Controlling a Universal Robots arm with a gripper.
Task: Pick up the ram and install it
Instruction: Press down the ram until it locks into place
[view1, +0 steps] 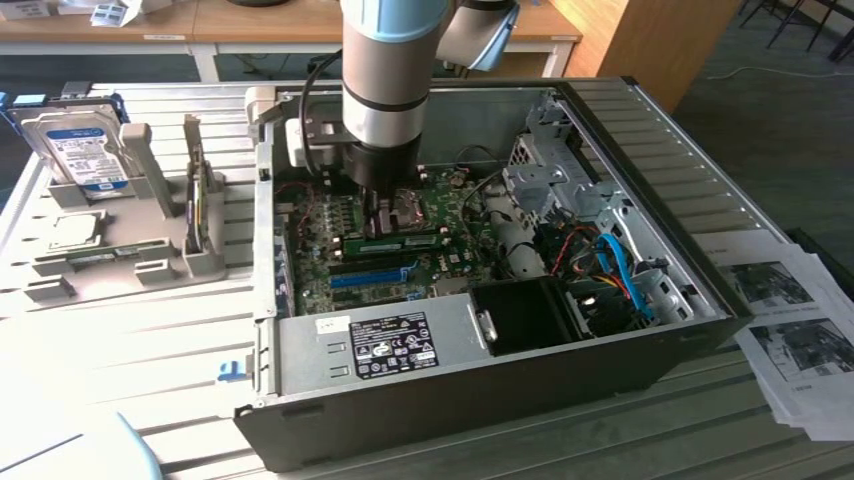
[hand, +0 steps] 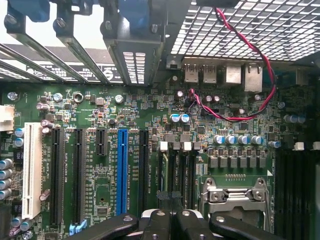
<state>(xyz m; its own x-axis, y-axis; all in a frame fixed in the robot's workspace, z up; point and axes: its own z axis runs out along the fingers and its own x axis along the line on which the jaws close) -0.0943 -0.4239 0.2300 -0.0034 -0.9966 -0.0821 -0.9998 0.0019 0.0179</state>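
While the arm reaches down into the open computer case (view1: 694, 300) at the centre of the exterior view, its gripper (view1: 387, 200) sits low over the green motherboard (view1: 400, 255), and its black fingers (hand: 165, 225) show along the bottom edge of the wrist view, drawn together with nothing visible between them. Just below the gripper in the exterior view, near mid-frame, the ram (view1: 400, 243) lies as a thin green stick across the motherboard, running left to right; whether it is fully seated in its slot cannot be told. Below it, a bright blue slot (view1: 370, 277) runs parallel; in the wrist view the same blue slot (hand: 121, 170) stands vertical among black slots, with a white slot (hand: 31, 170) toward the left edge. At the exterior view's upper left, a grey holder (view1: 120, 255) on the desk (view1: 134, 350) carries an upright silver hard drive (view1: 83, 150) with a blue-white label. Printed sheets (view1: 794, 330) lie at the right edge.
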